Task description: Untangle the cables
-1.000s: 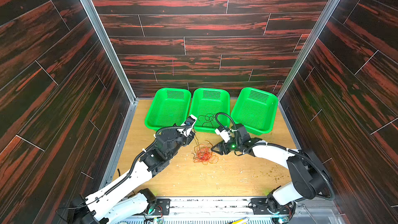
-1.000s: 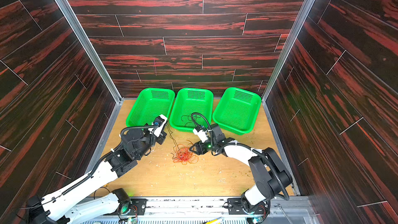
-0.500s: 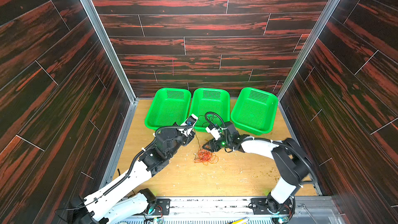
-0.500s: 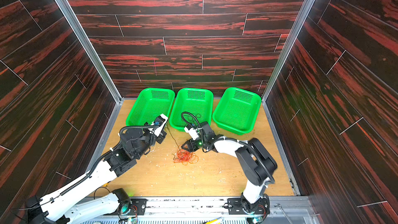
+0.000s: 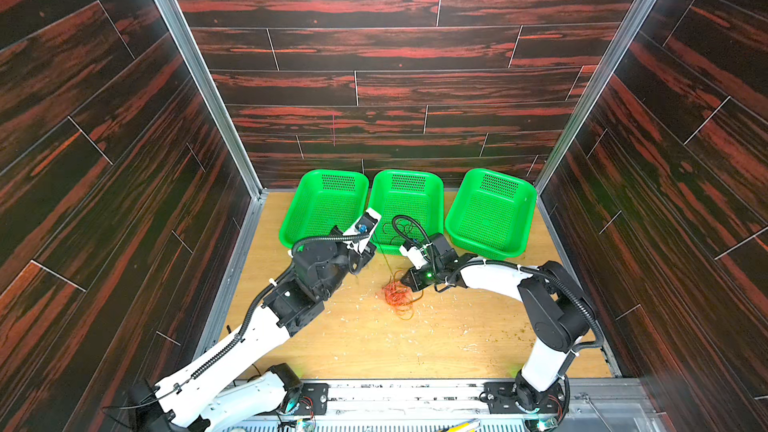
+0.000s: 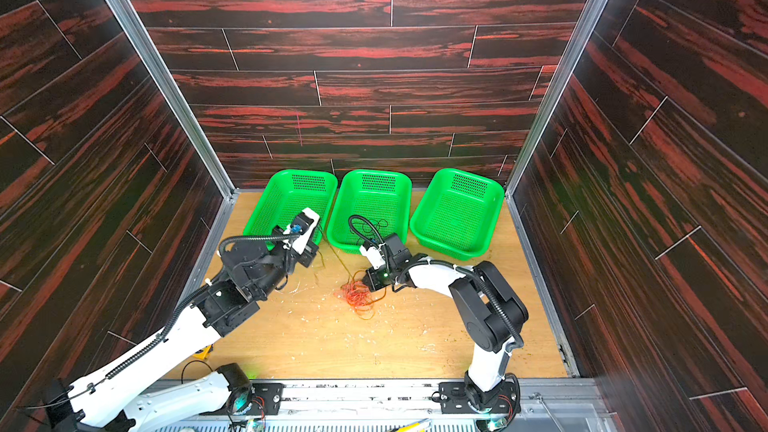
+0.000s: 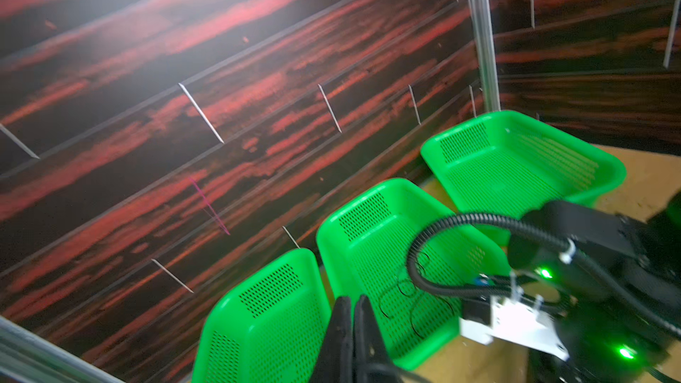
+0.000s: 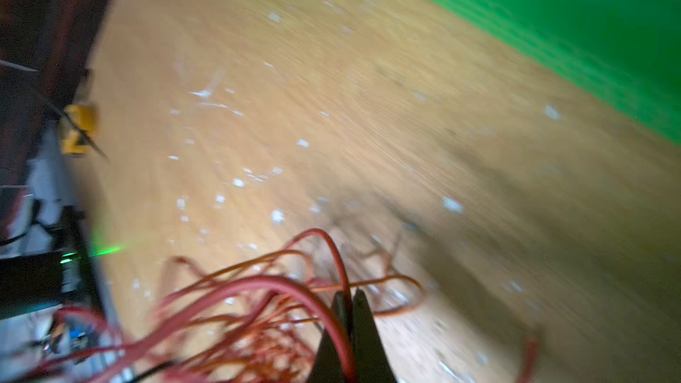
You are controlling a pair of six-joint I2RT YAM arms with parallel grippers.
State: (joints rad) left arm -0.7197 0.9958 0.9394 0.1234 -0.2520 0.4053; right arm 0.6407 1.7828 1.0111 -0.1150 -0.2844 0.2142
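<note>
Right claw (image 8: 350, 294) is clenched on a red cable (image 8: 265, 283) at the tangle (image 5: 397, 297) on the desk (image 5: 357, 342), likely to draw it free. Left claw (image 7: 353, 302) is clenched and raised apart, perhaps anchoring a strand; I cannot tell.

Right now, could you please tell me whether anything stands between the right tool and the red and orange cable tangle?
Nothing visible does. The right tool sits at the edge of the tangle on the table, shut with a red cable running between its fingers in the right wrist view.
</note>
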